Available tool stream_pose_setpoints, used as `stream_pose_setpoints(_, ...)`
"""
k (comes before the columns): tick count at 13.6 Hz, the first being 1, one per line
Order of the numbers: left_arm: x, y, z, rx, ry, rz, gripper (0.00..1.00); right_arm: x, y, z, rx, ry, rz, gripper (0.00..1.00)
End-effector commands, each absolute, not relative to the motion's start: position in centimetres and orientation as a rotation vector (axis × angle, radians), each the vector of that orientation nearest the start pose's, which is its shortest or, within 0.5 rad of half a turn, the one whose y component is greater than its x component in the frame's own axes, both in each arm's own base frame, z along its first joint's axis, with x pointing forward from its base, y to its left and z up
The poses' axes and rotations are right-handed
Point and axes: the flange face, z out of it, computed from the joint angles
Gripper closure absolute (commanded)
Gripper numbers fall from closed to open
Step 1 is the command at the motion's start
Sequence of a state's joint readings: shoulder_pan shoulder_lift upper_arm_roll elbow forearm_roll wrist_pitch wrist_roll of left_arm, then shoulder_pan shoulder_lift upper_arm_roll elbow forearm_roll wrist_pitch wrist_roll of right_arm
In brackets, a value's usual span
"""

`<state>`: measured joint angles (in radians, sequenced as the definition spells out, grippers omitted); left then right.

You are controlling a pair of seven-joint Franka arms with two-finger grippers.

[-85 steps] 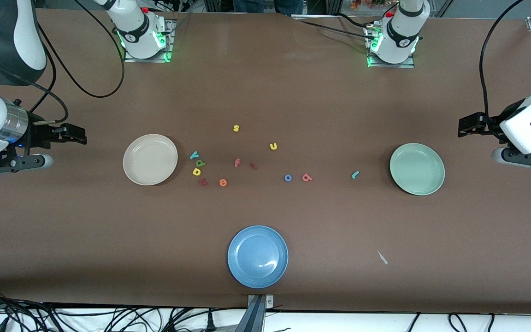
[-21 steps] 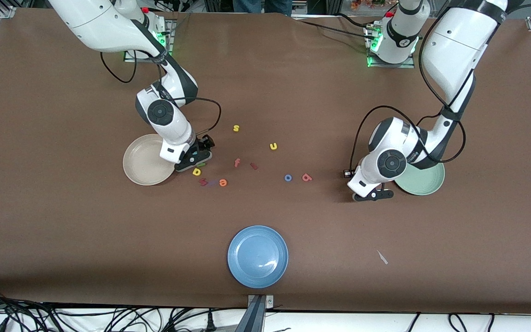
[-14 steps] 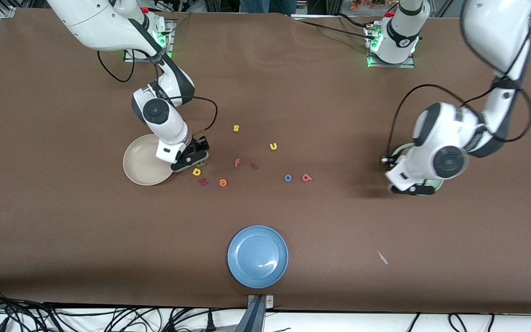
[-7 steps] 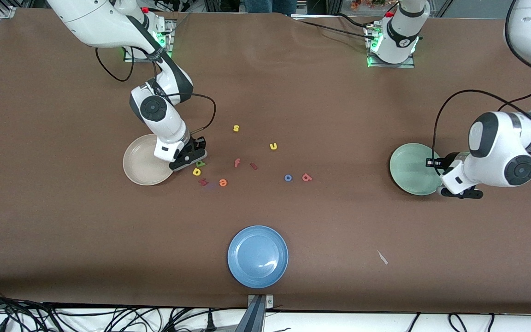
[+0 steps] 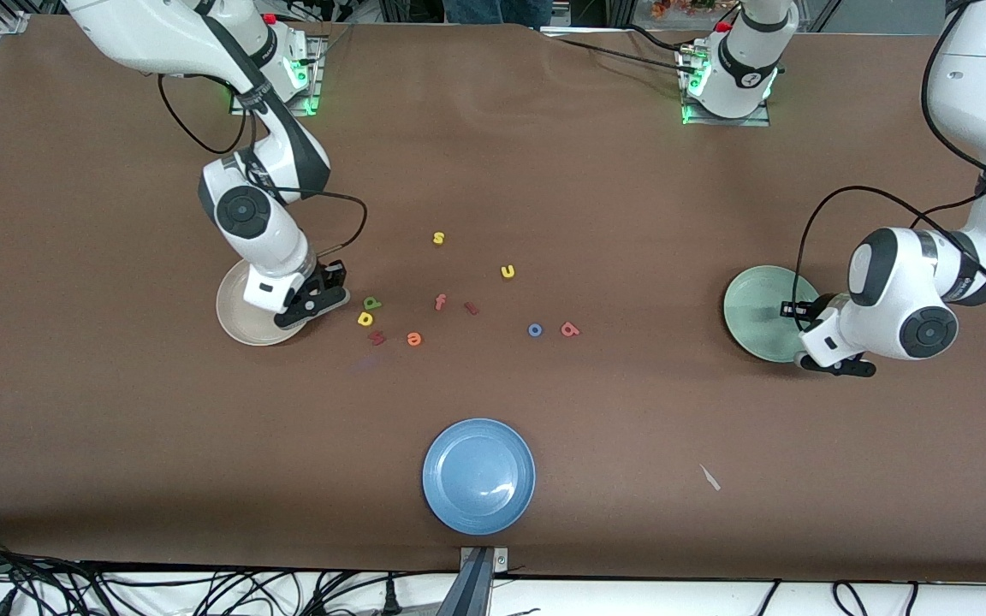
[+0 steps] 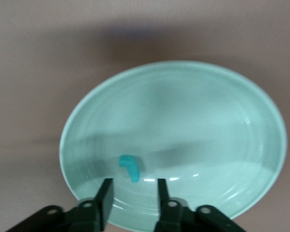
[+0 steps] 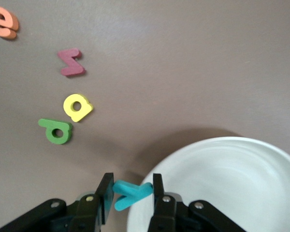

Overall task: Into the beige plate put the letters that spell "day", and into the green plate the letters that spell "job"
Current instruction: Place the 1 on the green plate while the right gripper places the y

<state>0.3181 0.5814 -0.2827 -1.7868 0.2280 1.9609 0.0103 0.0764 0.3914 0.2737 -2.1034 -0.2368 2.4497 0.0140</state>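
My right gripper (image 7: 131,188) is shut on the teal "y" (image 7: 127,193) and holds it over the rim of the beige plate (image 7: 232,183); in the front view this gripper (image 5: 332,277) hangs at the plate's (image 5: 232,315) edge. The green "d" (image 5: 371,302) and yellow "a" (image 5: 365,319) lie on the table beside that plate. My left gripper (image 6: 133,187) is open over the green plate (image 6: 208,121), and the teal "j" (image 6: 129,167) lies in the plate, clear of the fingers. The blue "o" (image 5: 535,329) and salmon "b" (image 5: 570,328) lie mid-table.
A blue plate (image 5: 478,476) sits near the table's front edge. Loose letters lie mid-table: yellow "s" (image 5: 438,238) and "u" (image 5: 507,271), pink "f" (image 5: 440,301), orange "e" (image 5: 413,339), and a dark red one (image 5: 377,337). A white scrap (image 5: 709,477) lies nearer the camera.
My right gripper closed on the "y", lifted it and carried it to the beige plate's rim. My left gripper opened over the green plate and let the "j" go.
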Motion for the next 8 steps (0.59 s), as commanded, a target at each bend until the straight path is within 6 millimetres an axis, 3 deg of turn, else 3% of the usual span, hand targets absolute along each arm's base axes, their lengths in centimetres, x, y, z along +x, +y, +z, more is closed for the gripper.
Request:
stream_pose_setpoints(1, 62.0, -0.3, 26.2, -3.073, 0.029, 0.476, 0.0, 56.3, 18.6, 26.1, -3.088, -0.879, 0.068, 0.81)
stream_pose_setpoints(4, 62.1, -8.3, 28.7, -3.132, -0.297, 0.447, 0.0, 57.6, 14.9, 26.4, -3.053, -0.938, 0.09, 0.8)
stream_pose_setpoints(5, 62.3, -11.2, 29.7, -3.15, -0.413, 0.44, 0.0, 57.8, 14.0, 26.3, -3.034, -0.935, 0.093, 0.7)
stream_pose_setpoints(6, 62.7, -14.5, 30.5, -3.144, -0.525, 0.423, 0.0, 57.9, 13.1, 25.9, -3.026, -0.892, 0.105, 0.33)
stream_pose_setpoints(7, 62.9, -17.8, 30.6, -3.124, -0.616, 0.417, 0.0, 57.9, 13.0, 25.9, -3.02, -0.86, 0.105, 0.19)
stream_pose_setpoints(8, 63.0, -20.4, 30.0, -3.095, -0.701, 0.419, 0.0, 57.9, 13.0, 25.9, -3.024, -0.842, 0.11, 0.14)
